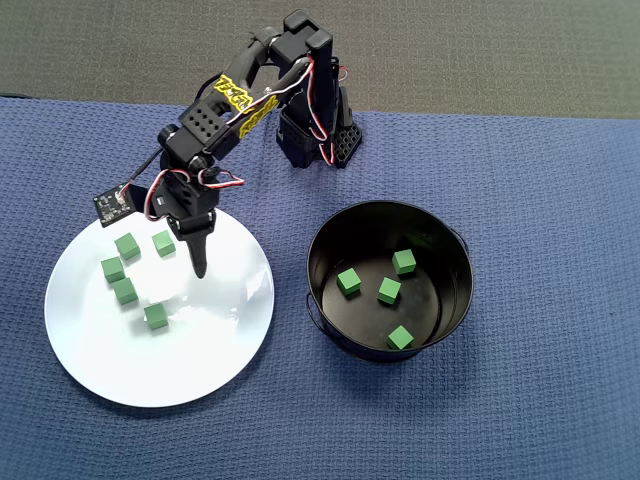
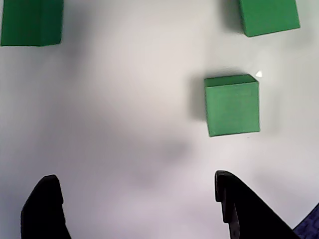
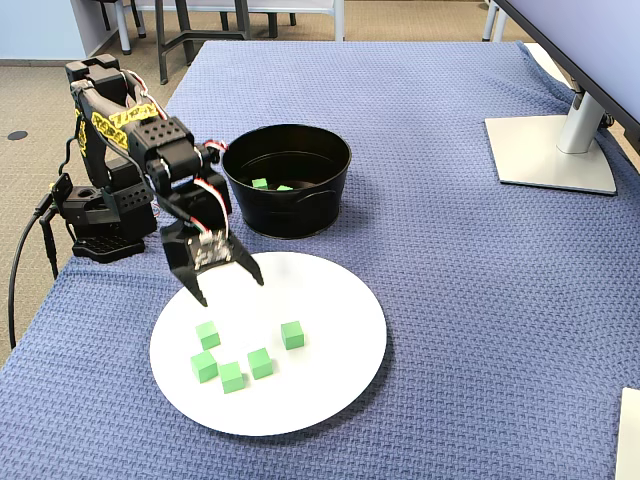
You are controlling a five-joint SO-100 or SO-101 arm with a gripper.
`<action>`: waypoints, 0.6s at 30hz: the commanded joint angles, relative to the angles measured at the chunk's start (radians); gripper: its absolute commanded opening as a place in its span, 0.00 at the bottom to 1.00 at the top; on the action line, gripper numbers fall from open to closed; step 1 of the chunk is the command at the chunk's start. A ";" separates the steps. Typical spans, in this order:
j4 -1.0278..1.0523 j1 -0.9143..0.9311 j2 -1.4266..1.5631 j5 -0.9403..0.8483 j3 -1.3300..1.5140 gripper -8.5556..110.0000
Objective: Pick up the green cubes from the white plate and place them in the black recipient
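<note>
1. Nearest the wrist camera, the gripper hangs with its jaws spread wide and empty over the white plate.
2. Five green cubes lie on the plate, toward the table's left edge in the overhead view.
3. Rightward, the black recipient holds four cubes.

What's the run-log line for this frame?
gripper: open, empty, above white plate | green cubes: five on plate, four in black recipient
</note>
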 commanded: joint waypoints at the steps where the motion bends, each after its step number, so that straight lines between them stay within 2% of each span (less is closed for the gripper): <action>1: 0.008 0.020 -0.009 -0.054 -0.040 0.36; 18: 0.054 0.077 -0.153 -0.117 -0.192 0.34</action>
